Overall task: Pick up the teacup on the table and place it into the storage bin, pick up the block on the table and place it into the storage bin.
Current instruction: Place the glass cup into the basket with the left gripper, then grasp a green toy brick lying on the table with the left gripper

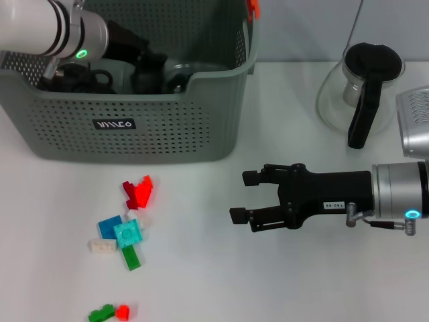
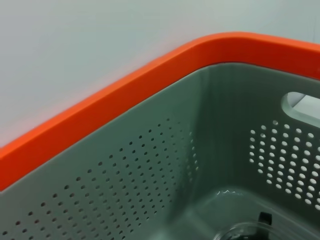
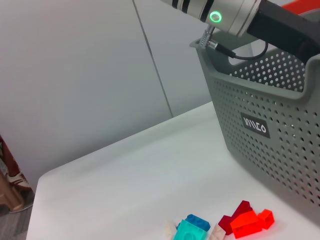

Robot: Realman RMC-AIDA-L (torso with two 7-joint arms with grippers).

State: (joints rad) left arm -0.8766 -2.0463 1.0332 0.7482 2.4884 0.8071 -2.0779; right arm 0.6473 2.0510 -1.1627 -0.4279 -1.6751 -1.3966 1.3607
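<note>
The grey-green perforated storage bin (image 1: 134,134) stands at the back left. My left arm reaches over its rim, and the left gripper (image 1: 149,70) is down inside it. Beside that gripper, on the bin floor, lies a clear glass piece (image 1: 179,70) that looks like the teacup; its rim (image 2: 242,232) shows in the left wrist view. Several blocks lie on the table in front of the bin, among them a red block (image 1: 139,192) and a teal one (image 1: 127,233). My right gripper (image 1: 244,196) hovers open and holds nothing, to the right of the blocks.
A glass pot with a black handle (image 1: 362,100) stands at the back right, with a silver object (image 1: 415,121) beside it. A green and red block pair (image 1: 110,312) lies near the front edge. The bin (image 3: 270,130) and red block (image 3: 247,222) also show in the right wrist view.
</note>
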